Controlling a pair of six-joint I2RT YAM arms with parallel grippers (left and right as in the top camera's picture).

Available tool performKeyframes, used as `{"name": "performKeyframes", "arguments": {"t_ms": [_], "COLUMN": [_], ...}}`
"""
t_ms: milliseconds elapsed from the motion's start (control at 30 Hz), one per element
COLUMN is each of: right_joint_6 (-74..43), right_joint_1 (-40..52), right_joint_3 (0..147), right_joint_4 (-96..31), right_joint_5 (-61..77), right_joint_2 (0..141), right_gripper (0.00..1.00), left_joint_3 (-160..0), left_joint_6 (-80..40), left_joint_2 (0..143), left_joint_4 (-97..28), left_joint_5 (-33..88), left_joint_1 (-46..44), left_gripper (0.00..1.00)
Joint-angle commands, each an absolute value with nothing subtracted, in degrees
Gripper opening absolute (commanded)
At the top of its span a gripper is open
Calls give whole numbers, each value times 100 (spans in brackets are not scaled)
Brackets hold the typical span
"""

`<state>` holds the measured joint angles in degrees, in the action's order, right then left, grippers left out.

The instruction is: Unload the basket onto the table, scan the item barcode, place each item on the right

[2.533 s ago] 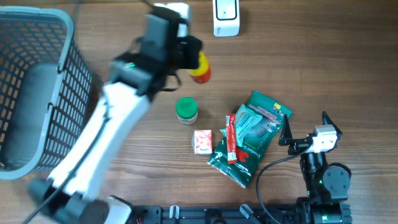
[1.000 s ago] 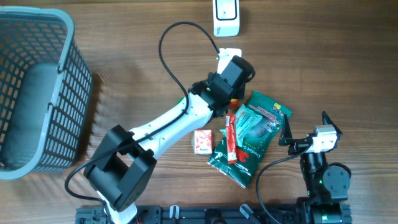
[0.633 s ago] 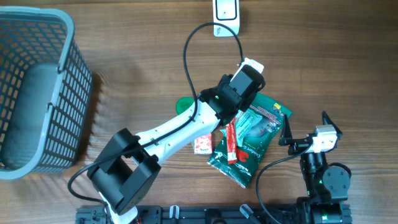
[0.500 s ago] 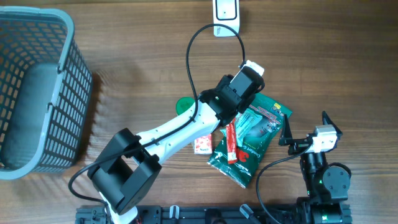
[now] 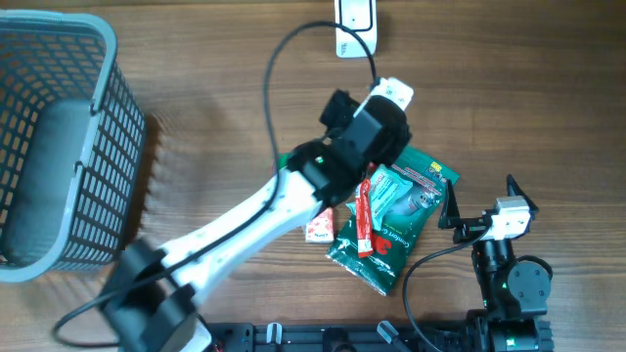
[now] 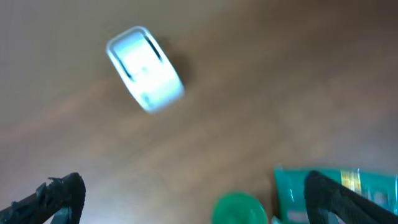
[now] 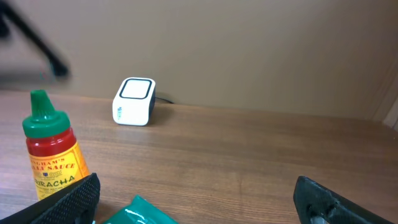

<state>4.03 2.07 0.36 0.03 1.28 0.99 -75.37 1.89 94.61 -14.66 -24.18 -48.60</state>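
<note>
Left wrist view, my left tool (image 6: pixel 193 186) spread wide, sauce bottle (image 7: pixel 53 155) upright on the surface (image 5: pixel 509 88) beside the green packet (image 5: pixel 396 210), white scanner (image 5: pixel 354 27) near the far edge, bare wood between, right tool (image 7: pixel 196 193) spread wide too.

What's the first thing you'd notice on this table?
You'd spot the big white robot arm stretched slantwise across the middle of the table, over the groceries. At the left edge sits a grey basket. To the right of the arm lie green packets, with a red sauce bottle standing upright beside them.
</note>
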Motion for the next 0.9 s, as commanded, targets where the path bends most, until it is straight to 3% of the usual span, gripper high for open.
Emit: {"name": "performKeyframes", "arguments": {"t_ms": [0, 233, 367, 500, 633, 733, 867], "right_joint_6": [443, 445, 445, 445, 443, 445, 443], "right_joint_1": [224, 224, 224, 224, 224, 224, 224], "right_joint_3": [30, 32, 30, 30, 30, 32, 30], "right_joint_4": [21, 21, 21, 21, 21, 21, 21], "right_joint_5": [161, 161, 161, 161, 161, 161, 161], "right_joint_2": [64, 64, 64, 64, 64, 64, 64], "right_gripper": [100, 100, 100, 100, 100, 100, 100], "left_joint_3": [-7500, -7500, -7500, -7500, -7500, -7500, -7498], "left_joint_6": [484, 3044, 5234, 6431, 6543, 6534, 6305], "left_joint_2": [8527, 7634, 7568, 7572, 7575, 7526, 7218], "left_joint_4": [-550, 2897, 3756, 3835, 3433, 1813, -1247], "left_joint_5": [-3752, -4185, -4165, -4042, -3907, -3758, -2543], "left_joint_1": [-4847, -4528, -4086, -3614, -3148, -2867, -2659], "left_gripper": [100, 100, 100, 100, 100, 100, 100]}}
